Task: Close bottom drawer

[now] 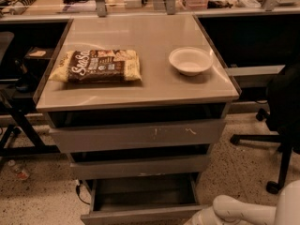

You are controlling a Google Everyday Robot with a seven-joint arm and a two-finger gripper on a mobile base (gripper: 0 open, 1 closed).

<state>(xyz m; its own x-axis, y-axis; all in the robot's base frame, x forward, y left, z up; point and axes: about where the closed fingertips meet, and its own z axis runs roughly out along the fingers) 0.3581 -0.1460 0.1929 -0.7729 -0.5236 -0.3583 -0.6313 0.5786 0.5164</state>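
The bottom drawer (143, 194) of the grey cabinet is pulled out; its shallow flat tray is empty and its narrow front strip (140, 215) lies at the picture's lower edge. Above it sit the middle front (140, 166) and the wider top front (138, 135) with pale scratch marks, both slightly out. My gripper is out of view; only a white arm segment (239, 211) shows at the bottom right, just right of the drawer's front corner.
On the cabinet top (154, 86) lie a snack bag (96, 66) and a white bowl (190, 60). A black office chair (281, 116) stands at the right. A dark table frame (18, 125) stands at the left. A cluttered counter runs behind.
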